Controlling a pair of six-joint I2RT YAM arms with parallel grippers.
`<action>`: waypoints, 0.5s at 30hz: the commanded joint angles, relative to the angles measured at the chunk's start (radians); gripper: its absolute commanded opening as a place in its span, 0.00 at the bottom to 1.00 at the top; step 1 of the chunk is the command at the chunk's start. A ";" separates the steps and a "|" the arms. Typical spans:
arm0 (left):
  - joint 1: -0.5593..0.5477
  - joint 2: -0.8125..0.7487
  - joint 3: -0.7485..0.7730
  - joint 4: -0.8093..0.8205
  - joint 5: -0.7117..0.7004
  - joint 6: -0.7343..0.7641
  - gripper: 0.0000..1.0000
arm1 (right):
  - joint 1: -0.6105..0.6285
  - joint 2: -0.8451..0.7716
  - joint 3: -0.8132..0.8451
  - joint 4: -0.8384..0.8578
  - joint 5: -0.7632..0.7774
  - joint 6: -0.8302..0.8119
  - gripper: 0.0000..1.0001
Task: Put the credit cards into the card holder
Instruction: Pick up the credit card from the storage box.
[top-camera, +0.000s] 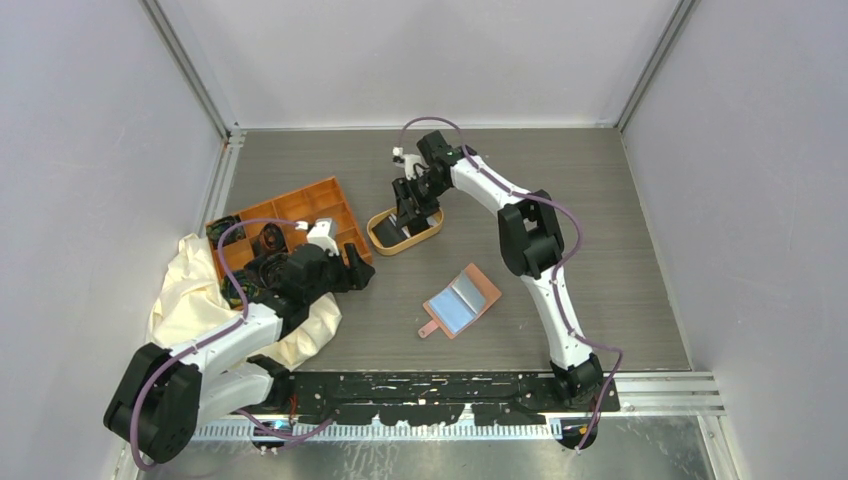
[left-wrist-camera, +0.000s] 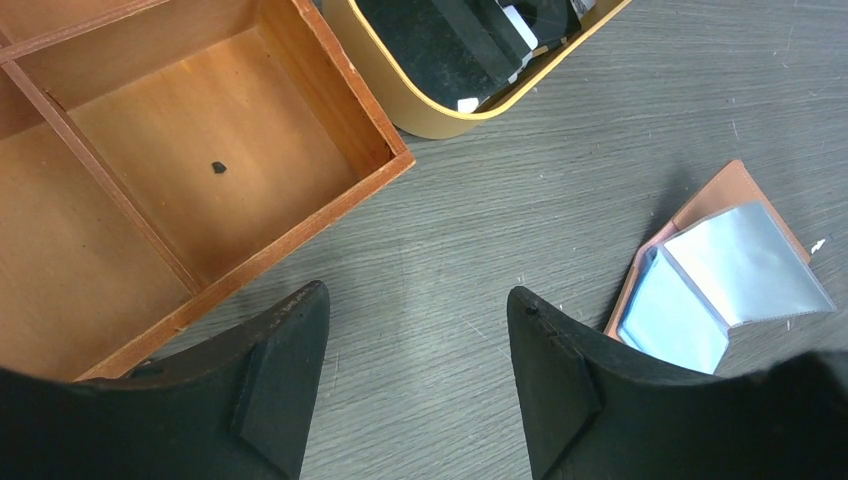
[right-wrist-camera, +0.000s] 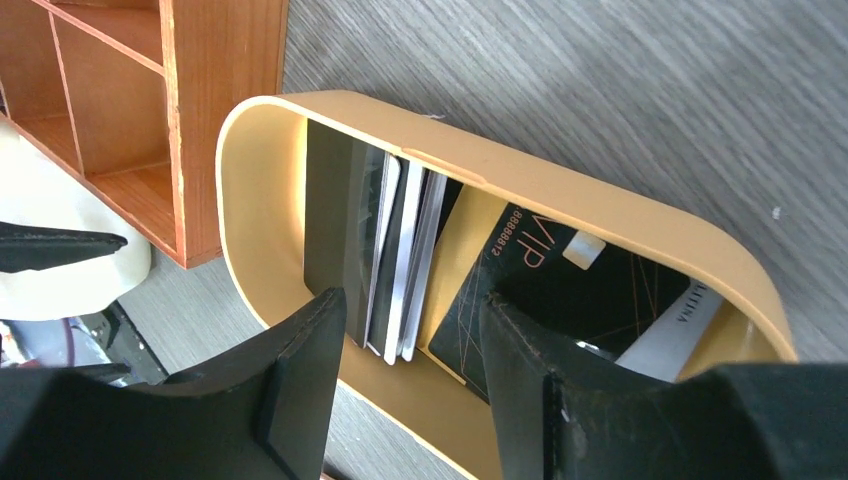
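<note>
The credit cards (right-wrist-camera: 395, 255) are in an oval tan tray (right-wrist-camera: 520, 180): several stand on edge, and a black card (right-wrist-camera: 570, 295) lies flat beside them. My right gripper (right-wrist-camera: 412, 310) is open and empty just above the standing cards, one finger on each side; in the top view it (top-camera: 415, 203) hangs over the tray (top-camera: 383, 240). The card holder (top-camera: 461, 301) lies open on the table, bluish pockets up, and also shows in the left wrist view (left-wrist-camera: 715, 285). My left gripper (left-wrist-camera: 415, 300) is open and empty above bare table, left of the holder.
An orange compartment tray (top-camera: 300, 215) stands left of the oval tray, with its corner close to my left gripper (left-wrist-camera: 230, 170). A cream cloth (top-camera: 190, 300) lies under the left arm. Grey walls enclose the table.
</note>
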 joint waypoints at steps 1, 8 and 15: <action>0.010 -0.016 -0.004 0.068 -0.014 -0.013 0.66 | 0.005 0.012 0.044 -0.002 -0.082 0.028 0.57; 0.012 -0.012 -0.007 0.071 -0.009 -0.018 0.65 | 0.005 0.020 0.044 0.010 -0.172 0.080 0.55; 0.017 -0.020 -0.013 0.074 -0.008 -0.020 0.65 | 0.005 -0.005 0.020 0.070 -0.288 0.174 0.52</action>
